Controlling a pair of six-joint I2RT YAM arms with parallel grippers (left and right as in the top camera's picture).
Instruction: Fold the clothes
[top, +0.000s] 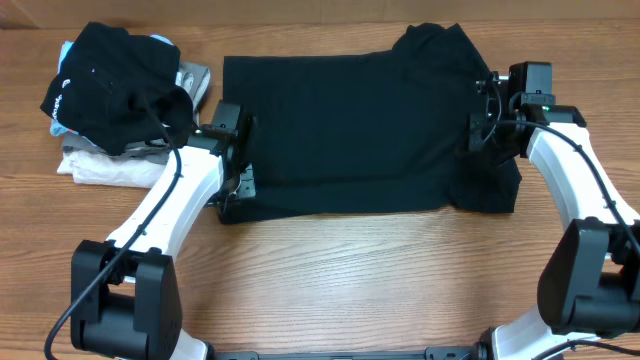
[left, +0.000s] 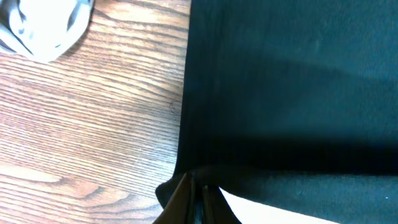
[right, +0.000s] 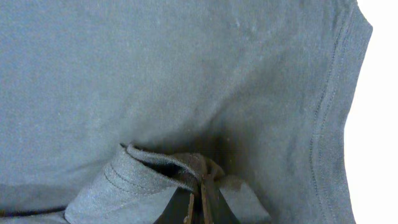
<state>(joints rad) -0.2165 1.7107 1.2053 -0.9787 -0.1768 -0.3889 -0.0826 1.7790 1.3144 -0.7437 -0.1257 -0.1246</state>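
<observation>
A black T-shirt (top: 360, 125) lies spread flat in the middle of the wooden table. My left gripper (top: 240, 170) is shut on its left edge near the bottom hem; the left wrist view shows the closed fingers (left: 198, 186) pinching the black fabric (left: 292, 93). My right gripper (top: 478, 128) is shut on the shirt's right side near the sleeve. In the right wrist view the closed fingers (right: 200, 186) grip a bunched fold of hemmed fabric (right: 134, 174), with the shirt (right: 186, 74) filling the frame.
A pile of clothes (top: 120, 100) sits at the back left: a black garment on top of white and grey ones. A white piece of it shows in the left wrist view (left: 43, 28). Bare wooden table (top: 350, 280) lies in front of the shirt.
</observation>
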